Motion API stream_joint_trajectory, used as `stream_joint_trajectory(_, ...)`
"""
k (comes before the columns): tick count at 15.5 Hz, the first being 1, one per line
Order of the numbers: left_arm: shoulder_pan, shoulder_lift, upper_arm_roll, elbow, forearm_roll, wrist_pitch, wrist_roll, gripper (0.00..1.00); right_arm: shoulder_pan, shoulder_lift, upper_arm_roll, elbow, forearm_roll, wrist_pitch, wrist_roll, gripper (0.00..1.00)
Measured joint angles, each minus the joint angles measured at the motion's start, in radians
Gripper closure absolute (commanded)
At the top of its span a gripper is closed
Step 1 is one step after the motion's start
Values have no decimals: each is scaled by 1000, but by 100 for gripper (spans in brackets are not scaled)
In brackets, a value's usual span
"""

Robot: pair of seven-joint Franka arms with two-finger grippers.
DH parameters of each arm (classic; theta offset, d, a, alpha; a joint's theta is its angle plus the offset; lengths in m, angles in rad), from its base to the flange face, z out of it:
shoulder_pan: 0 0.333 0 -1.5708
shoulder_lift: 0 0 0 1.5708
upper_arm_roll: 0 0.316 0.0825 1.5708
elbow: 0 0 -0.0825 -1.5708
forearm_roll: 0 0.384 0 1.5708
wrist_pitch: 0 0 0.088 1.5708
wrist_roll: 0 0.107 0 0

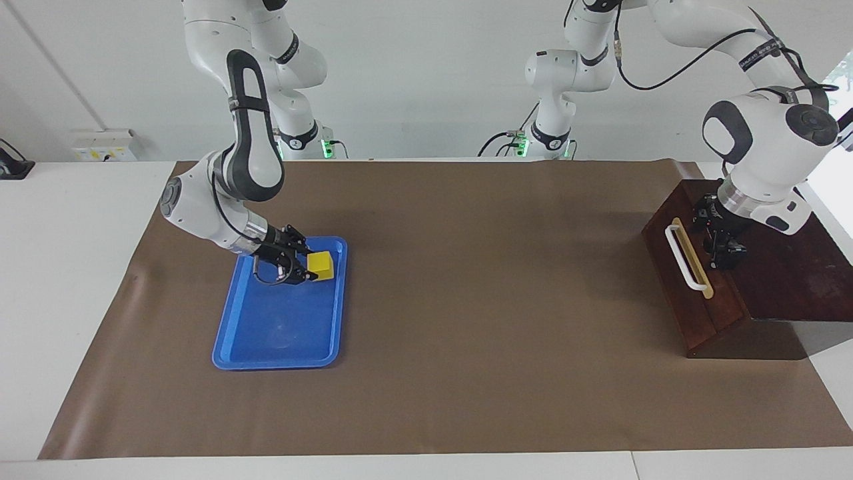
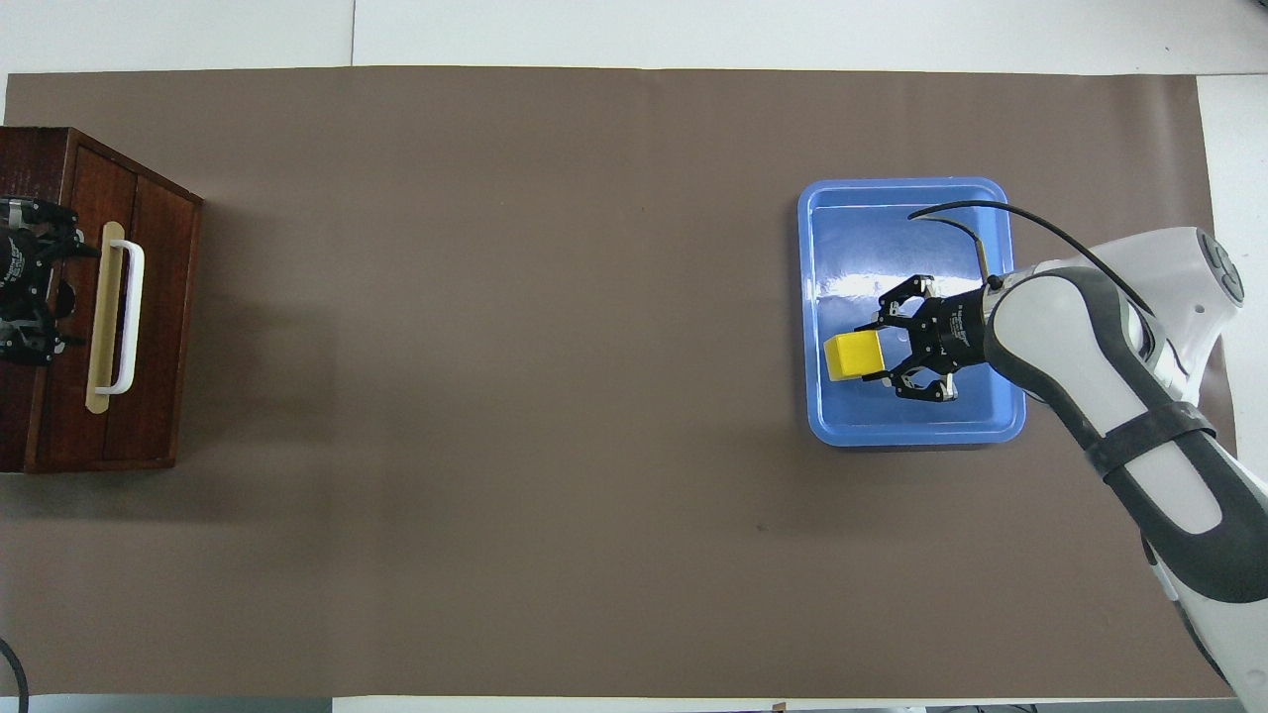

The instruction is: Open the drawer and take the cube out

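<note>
The yellow cube (image 1: 322, 265) is held over the blue tray (image 1: 280, 333), at the tray's end nearer the robots; it also shows in the overhead view (image 2: 853, 356). My right gripper (image 1: 308, 263) is low over the tray with its fingers closed on the cube. The dark wooden drawer (image 1: 680, 280) with its white bar handle (image 1: 685, 257) looks closed; no pale interior shows. My left gripper (image 1: 724, 257) hangs open just over the box top beside the drawer's front, and holds nothing.
The dark wooden box (image 1: 793, 273) stands at the left arm's end of the brown mat (image 1: 493, 300). The blue tray lies toward the right arm's end. Bare mat lies between them.
</note>
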Motion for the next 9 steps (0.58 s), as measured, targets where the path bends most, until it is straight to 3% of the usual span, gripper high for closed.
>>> stream_joint_trajectory(4,-1,0,-13,7,2,-24,8,0,-1,-2,0,-11,0,30,52,100)
stream_joint_trajectory(9,-1,-44,-120,50,1,-93,58,0,4,-11,3,-28,0,98,111,100)
